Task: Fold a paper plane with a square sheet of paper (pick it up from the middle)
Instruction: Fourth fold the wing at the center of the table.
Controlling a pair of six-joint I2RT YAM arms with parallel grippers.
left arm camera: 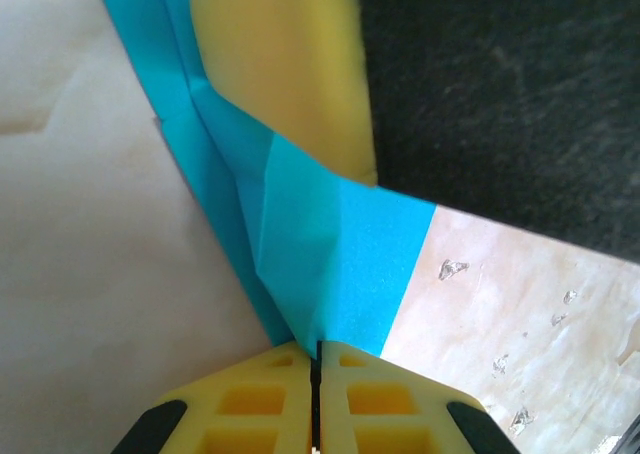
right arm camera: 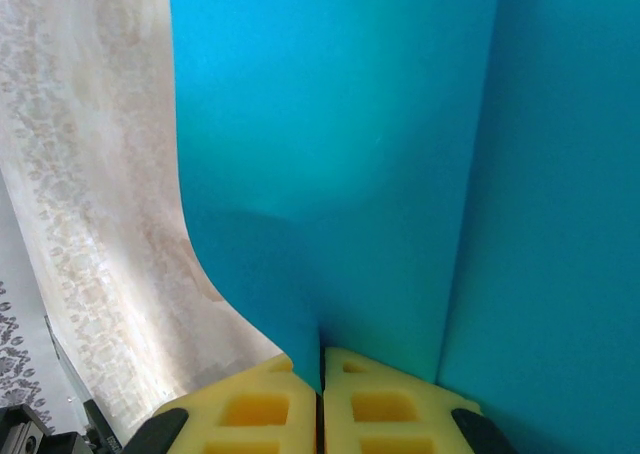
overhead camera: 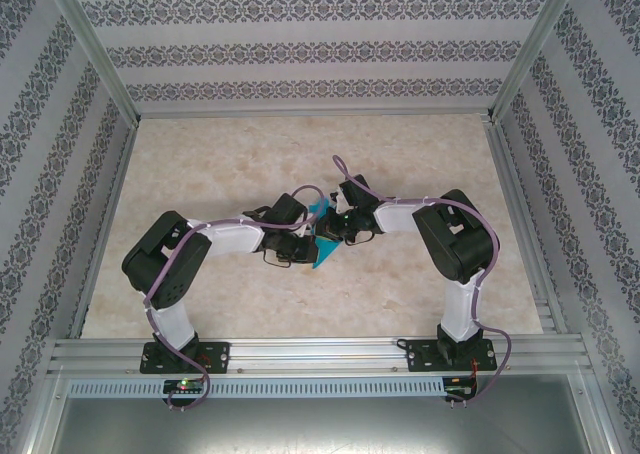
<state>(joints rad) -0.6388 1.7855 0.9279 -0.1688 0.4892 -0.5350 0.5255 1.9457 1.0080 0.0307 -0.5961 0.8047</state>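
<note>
The teal-blue sheet of paper [overhead camera: 321, 238] lies folded and creased between my two grippers at the middle of the table, one pointed corner aimed at the near edge. I cannot tell whether it has a paper plane's shape. My left gripper [overhead camera: 304, 242] is shut on the paper's edge; in the left wrist view the paper [left arm camera: 320, 244] runs up from the closed left gripper [left arm camera: 318, 346] to a yellow finger [left arm camera: 290, 64] of the right gripper. My right gripper [overhead camera: 336, 228] is shut on the paper too; in the right wrist view the paper [right arm camera: 350, 154] rises from the pinched right gripper [right arm camera: 321, 359].
The marble-patterned table [overhead camera: 220, 164] has open surface all round the grippers. Aluminium rails [overhead camera: 300, 352] border the near edge and the sides, and patterned walls [overhead camera: 300, 54] stand behind them. The right gripper's black body [left arm camera: 500, 94] is close in front of the left wrist camera.
</note>
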